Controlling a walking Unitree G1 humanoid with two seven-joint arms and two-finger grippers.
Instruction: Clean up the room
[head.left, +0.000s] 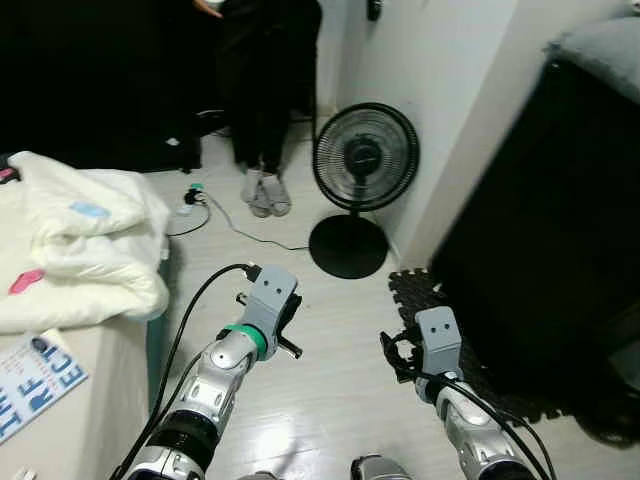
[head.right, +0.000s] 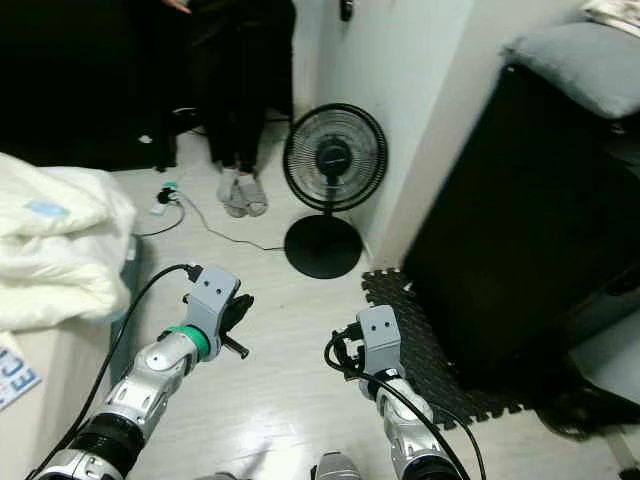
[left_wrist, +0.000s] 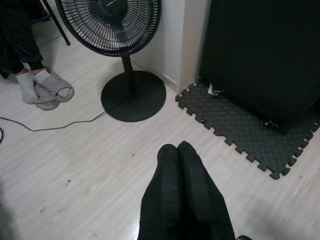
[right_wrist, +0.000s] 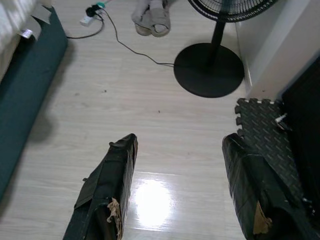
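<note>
Pale floor (head.left: 330, 350) at centre, black fan (head.left: 362, 160) upper centre beside a person's slippered feet (head.left: 265, 192), foam mat (head.left: 440, 310) right, white duvet (head.left: 80, 240) on bed at left; left pincer (left_wrist: 176, 150) closed empty, right pincer (right_wrist: 180, 145) spread wide, empty.

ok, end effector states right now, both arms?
Left end effector: closed, fingers pressed together, holding nothing, above the wood floor.
Right end effector: open, fingers wide apart, holding nothing.
</note>
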